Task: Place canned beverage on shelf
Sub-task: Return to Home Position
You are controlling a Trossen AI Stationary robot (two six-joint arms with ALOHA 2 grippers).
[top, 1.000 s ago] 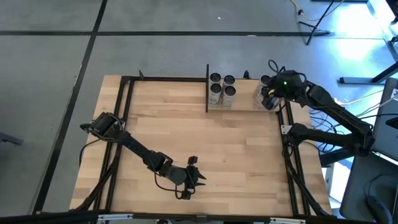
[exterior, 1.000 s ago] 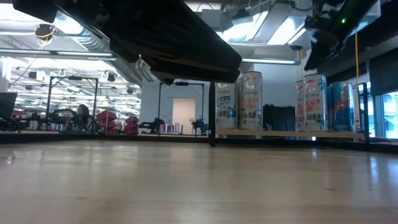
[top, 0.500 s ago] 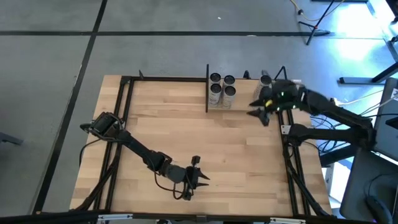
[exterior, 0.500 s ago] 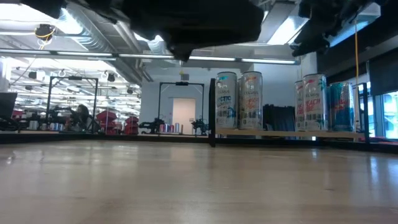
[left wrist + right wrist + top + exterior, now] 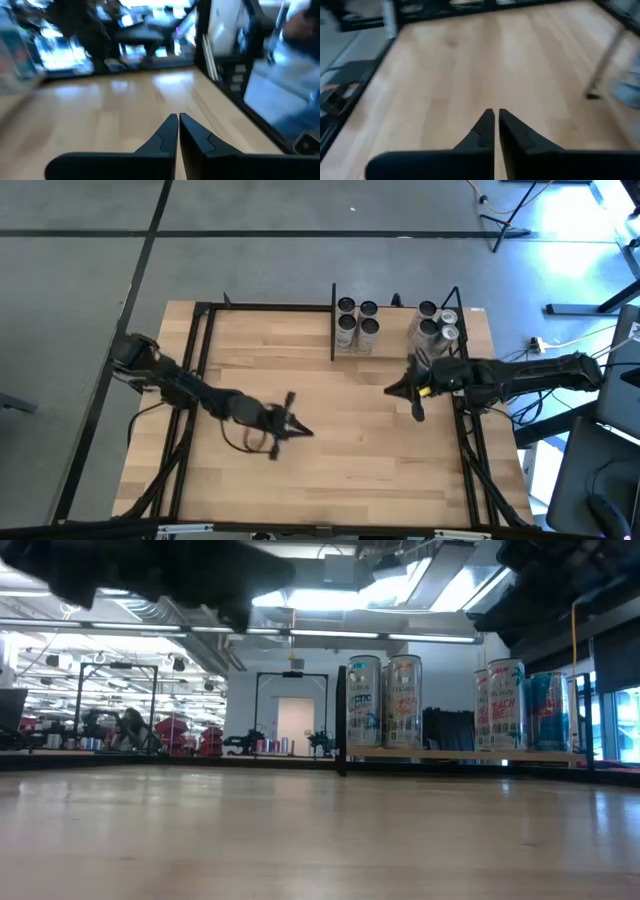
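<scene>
Tabletop [image 5: 350,470] under left end effector [image 5: 177,118], right end effector [image 5: 495,113]; cans [image 5: 357,322] on shelf [image 5: 450,753]

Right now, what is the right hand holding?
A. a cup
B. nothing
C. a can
B: the right hand is shut and empty, and the cans stand on the shelf.

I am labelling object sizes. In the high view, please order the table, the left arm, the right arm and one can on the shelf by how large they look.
1. Table, the largest.
2. Left arm and right arm: they look alike, and both are nearer the camera, so unranked.
3. Can, the smallest.
</scene>
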